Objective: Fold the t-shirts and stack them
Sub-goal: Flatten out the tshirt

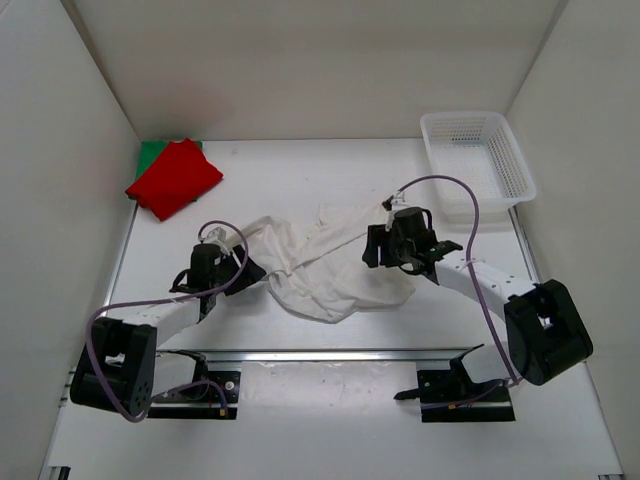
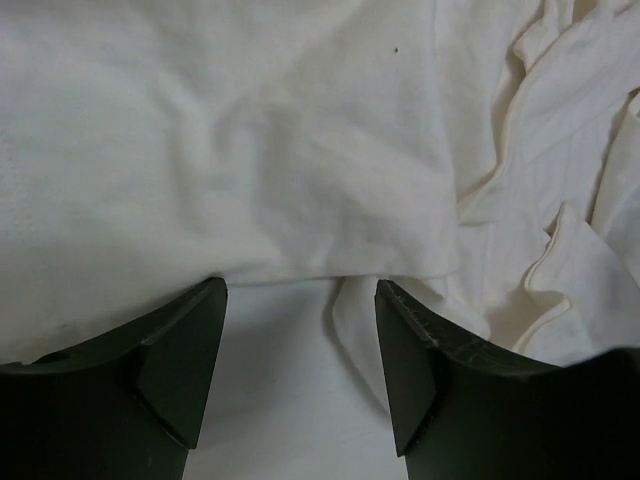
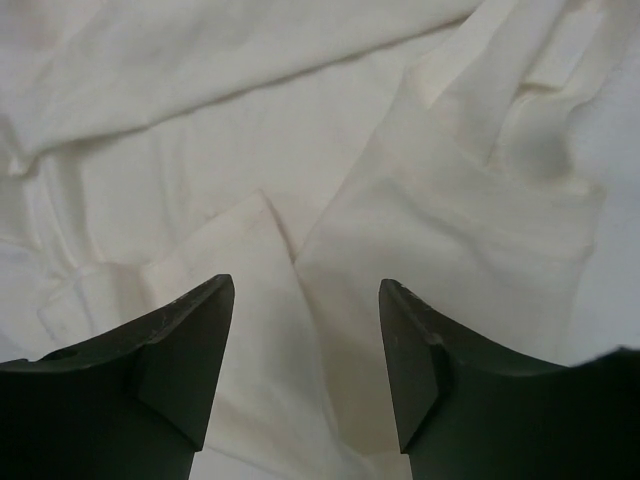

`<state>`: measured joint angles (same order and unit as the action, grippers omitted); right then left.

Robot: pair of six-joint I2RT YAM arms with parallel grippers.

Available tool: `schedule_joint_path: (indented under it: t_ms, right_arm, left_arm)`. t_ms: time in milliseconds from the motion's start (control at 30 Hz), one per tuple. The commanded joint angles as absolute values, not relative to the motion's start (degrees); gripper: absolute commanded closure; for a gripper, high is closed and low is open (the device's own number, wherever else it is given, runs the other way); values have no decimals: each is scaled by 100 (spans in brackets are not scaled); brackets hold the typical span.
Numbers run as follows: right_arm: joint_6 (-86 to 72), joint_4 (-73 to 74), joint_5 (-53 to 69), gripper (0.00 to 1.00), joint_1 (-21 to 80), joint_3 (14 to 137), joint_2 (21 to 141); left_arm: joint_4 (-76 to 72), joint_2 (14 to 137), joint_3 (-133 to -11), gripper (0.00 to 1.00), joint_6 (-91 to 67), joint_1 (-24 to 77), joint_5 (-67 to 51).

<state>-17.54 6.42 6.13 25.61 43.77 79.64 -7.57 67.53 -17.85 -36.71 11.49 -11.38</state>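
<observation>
White shirt (image 1: 322, 275) lies crumpled mid-worktop (image 1: 300, 180); both hands are spread over it, nothing pinched.
Left hand (image 2: 300, 340) sits at the white shirt's left hem, jaws apart with bare worktop between them. Right hand (image 3: 305, 340) is over its right side, jaws apart above creased cloth. Likely each is lined up to take an edge and pull it flat. The cloth is a soft off-white knit, bunched and twisted, with ridged seams. Red shirt (image 1: 172, 178) lies folded on the green shirt (image 1: 150, 152), well off to the white shirt's far left: stack started. Mesh plastic basket (image 1: 470, 118) is far right of it.
</observation>
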Motion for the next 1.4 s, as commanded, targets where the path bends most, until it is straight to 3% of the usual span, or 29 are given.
schedule_joint_path:
  t_ms: [0,133,167,200,233,267,300,333,433,600,700,967,1067,1200,1367]
  right_arm:
    - [-1704,580,763,41,2830,4045,7727]
    - [-1811,589,1142,35,2962,3701,7646]
    - [-1811,624,1203,35,2971,3692,7638]
    - [-1793,659,1422,40,2901,3683,7699]
    - [-1784,642,1667,53,2848,3639,7717]
    - [-1802,668,1740,64,2822,3639,7673]
    - [-1828,668,1775,88,2839,3647,7595]
    - [-1802,720,1784,99,2908,3604,7402]
    - [-1775,1088,1416,100,3172,3524,6585]
    - [-1977,1292,1897,100,2656,3550,4785]
    - [-1960,1415,2056,100,2234,4207,4404]
    - [-1626,1363,2285,100,1574,6888,4956]
    - [-1774,1222,2757,100,1206,7321,5150]
    - [-1880,1125,3251,100,1151,6796,5028]
    - [-1662,1493,2559,100,1485,4759,4440]
  left_arm:
    - [-975,7170,-1960,28,-3647,1283,-1020]
    - [-1379,7602,-2161,32,-3832,1388,-1143]
    - [-1476,7777,-2214,40,-3823,1432,-1134]
    - [-1511,7961,-2276,53,-3867,1459,-1195]
    - [-1599,8093,-2389,65,-3858,1424,-1256]
    - [-1661,8130,-2434,70,-3972,1372,-1300]
    - [-1731,8234,-2513,80,-4068,1328,-1440]
    - [-1792,8244,-2583,87,-4113,1249,-1572]
    - [-1539,7956,-2987,99,-4149,1204,-1582]
    - [-1126,7190,-3488,100,-4131,1021,-1511]
    - [-828,7041,-4032,100,-4105,879,-1687]
    - [358,6803,-6509,100,-4114,291,-2601]
    - [492,6768,-7073,100,-4156,45,-2751]
    - [589,7257,-7583,100,-4202,-290,-2935]
    - [712,8409,-7945,100,-4000,254,-2753]
